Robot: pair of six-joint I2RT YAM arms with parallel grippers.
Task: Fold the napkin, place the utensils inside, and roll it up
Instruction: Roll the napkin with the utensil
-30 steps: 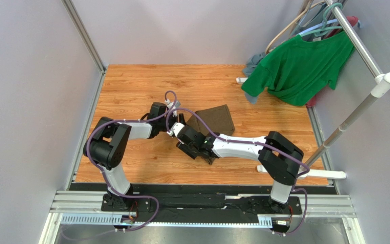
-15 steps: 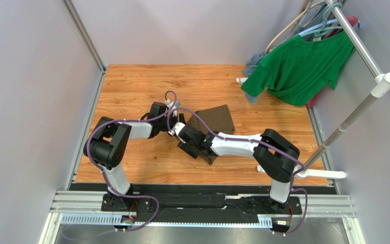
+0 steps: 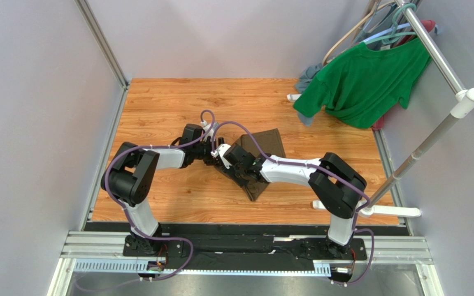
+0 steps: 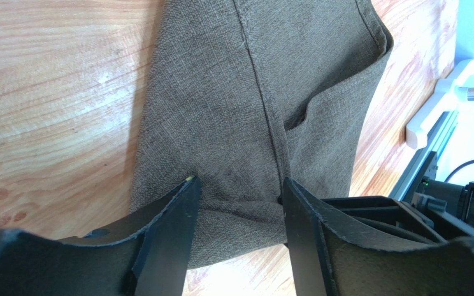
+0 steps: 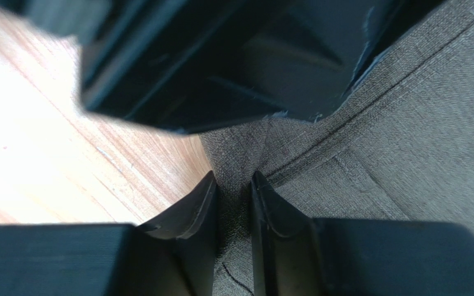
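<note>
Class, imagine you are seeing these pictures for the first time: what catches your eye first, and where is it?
The bright green T-shirt hanging at the far right corner stands out first. At the centre lies the dark napkin: the right gripper pinches a fold of it, and the left gripper stands open over it.

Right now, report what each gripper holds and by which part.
The right gripper pinches the napkin by a fold at its edge, near the hem seam. The left gripper is open over the napkin, gripping nothing.
</note>
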